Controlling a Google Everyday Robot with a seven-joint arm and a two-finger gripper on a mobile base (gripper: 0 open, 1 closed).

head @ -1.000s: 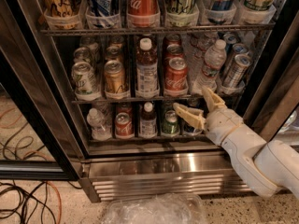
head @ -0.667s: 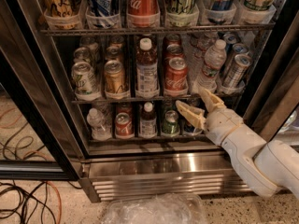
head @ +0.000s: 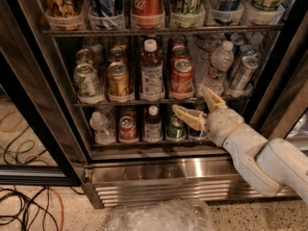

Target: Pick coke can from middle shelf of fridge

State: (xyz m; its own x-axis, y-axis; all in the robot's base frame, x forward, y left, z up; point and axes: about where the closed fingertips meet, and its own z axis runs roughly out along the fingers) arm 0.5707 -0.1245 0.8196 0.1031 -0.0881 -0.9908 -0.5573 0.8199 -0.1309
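The coke can (head: 182, 78) is short and red with white script. It stands upright in a white cup-tray at the front of the middle shelf (head: 130, 101) of the fridge (head: 144, 173). My gripper (head: 189, 98) is open and empty, reaching in from the lower right. Its fingertips sit just below and to the right of the can, at the level of the shelf's front edge. One finger (head: 186, 116) lies in front of the lower-shelf cans and the other (head: 211, 98) points up beside the water bottle (head: 219, 65).
On the middle shelf a juice bottle (head: 152, 72) stands left of the coke can, then a gold-tan can (head: 119, 79) and a green can (head: 86, 80). A tall red Coca-Cola can (head: 147, 1) is on the rack above. The black door frame (head: 284, 66) is on the right. Cables (head: 24, 206) and clear plastic (head: 159, 216) lie on the floor.
My gripper has shifted only slightly, its upper finger a little higher. It stays open below and right of the coke can. Nothing on the shelves has moved.
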